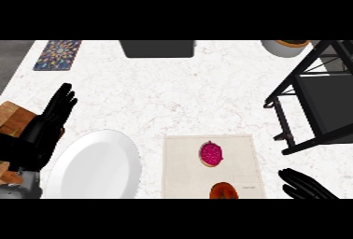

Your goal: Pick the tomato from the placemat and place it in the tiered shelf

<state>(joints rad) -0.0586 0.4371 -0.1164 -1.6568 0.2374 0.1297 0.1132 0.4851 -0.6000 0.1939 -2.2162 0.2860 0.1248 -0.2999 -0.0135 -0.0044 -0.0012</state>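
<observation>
One tomato (222,190) on placemat (183,161), white marbled counter (186,93), left robot hand (45,126) spread, right robot hand (307,186) spread

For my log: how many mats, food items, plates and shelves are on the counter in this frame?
Mats: 2 (beige placemat, patterned mat)
Food items: 2 (pink item, tomato, both on the placemat)
Plates: 1 (white plate)
Shelves: 1 (black tiered shelf)
Total: 6

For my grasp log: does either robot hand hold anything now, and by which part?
Nothing is held. Both the left robot hand and right robot hand are open; the round orange-red tomato lies untouched on the beige cloth placemat.
</observation>
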